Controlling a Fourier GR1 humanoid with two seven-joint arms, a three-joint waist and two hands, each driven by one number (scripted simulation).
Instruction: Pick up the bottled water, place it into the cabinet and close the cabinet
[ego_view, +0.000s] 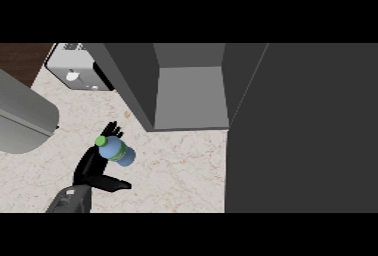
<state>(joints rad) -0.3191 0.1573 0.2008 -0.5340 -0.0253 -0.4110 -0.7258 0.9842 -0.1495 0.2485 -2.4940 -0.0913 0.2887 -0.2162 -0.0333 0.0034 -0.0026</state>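
We see the left hand (94, 162) w/ straight fingers beside the bottle (117, 151), not curled round it, bottle standing upright on the counter (177, 165), green cap to upper left, near the open cabinet (188, 95).

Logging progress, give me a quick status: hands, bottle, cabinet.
Left hand open beside the bottled water, no curl round it. Right hand out of view. Bottle on the counter. Cabinet open, nothing seen in the way.
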